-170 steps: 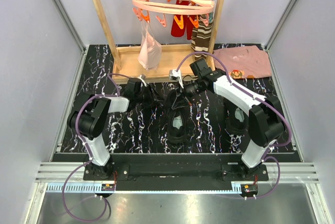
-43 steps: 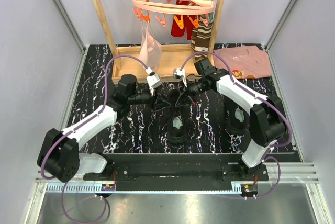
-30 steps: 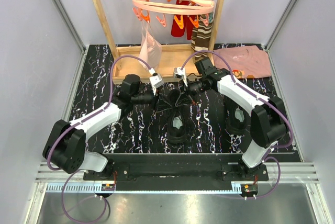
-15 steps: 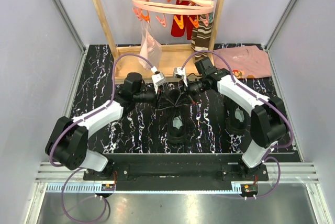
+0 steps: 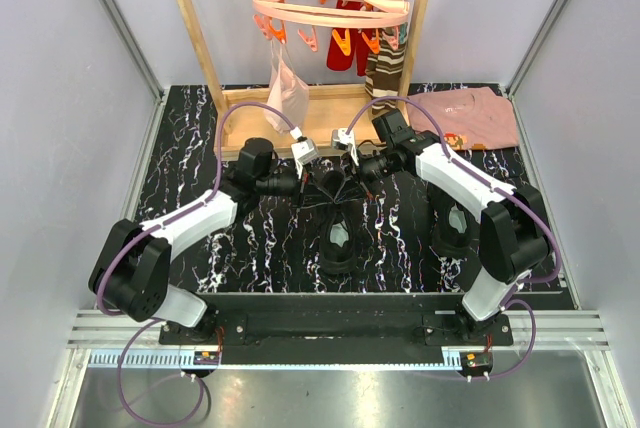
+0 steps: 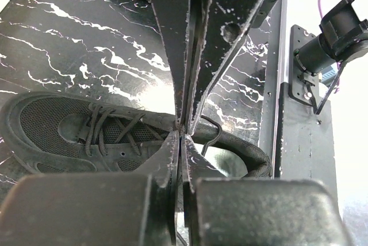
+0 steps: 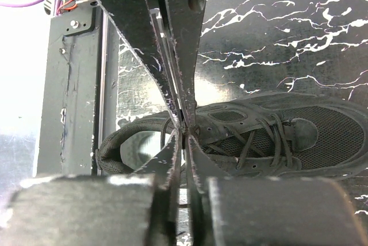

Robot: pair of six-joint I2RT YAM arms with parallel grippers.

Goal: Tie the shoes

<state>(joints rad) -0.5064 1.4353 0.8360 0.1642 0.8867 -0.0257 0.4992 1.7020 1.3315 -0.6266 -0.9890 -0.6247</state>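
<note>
Your left gripper (image 6: 183, 126) and right gripper (image 7: 185, 126) are both pressed together, tip to tip, and face each other across the toe end of the middle shoe (image 5: 338, 233). That shoe lies on the worktop (image 5: 260, 238) between the two arms, its heel toward the bases and the pale insole showing. From above, the shoe's toe shows as a dark shape between the two grippers. Neither wrist view shows plainly whether a strand is caught between the fingers, so don't take a grip for granted. The second shoe (image 5: 452, 229) sits well apart on the right, partly under the right arm (image 5: 470, 188), and looks untouched.

Expect the laces to handle like thin, limp cord. They are black on black, hard to pick out against the mesh upper, and likely to slip out of a shallow pinch. Take hold of a strand some way along its free length, not near the eyelets, and pinch it deep between the pads. The shoe itself looks small and light. A firm sideways pull will probably drag it across the smooth worktop instead of tightening the knot, so pull both ends against each other evenly.
</note>
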